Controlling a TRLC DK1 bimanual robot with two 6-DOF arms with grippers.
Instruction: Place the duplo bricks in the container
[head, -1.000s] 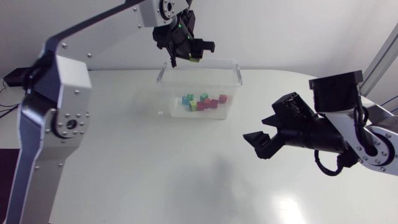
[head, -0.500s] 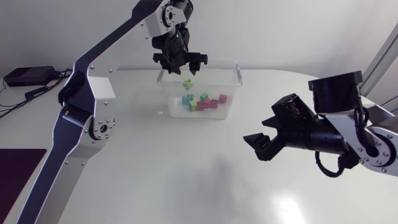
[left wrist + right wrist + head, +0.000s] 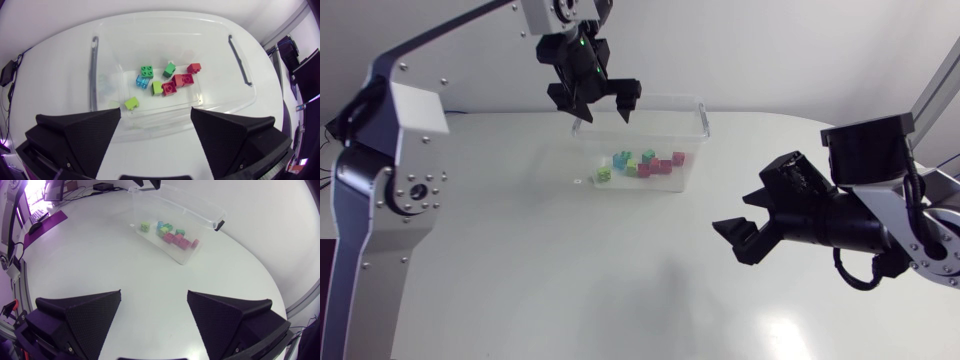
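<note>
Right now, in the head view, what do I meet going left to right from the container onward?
The container's left wall → lime brick → blue brick → rightmost red brick → container's right wall → open jaws of the right arm.

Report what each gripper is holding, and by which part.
Nothing is held. The left gripper is open above the container, the right gripper open over the table; the bricks lie loose inside the container.

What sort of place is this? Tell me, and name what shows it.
Likely a robotics lab bench: a left arm and a right arm stand at a white table holding a clear container of duplo bricks.
</note>
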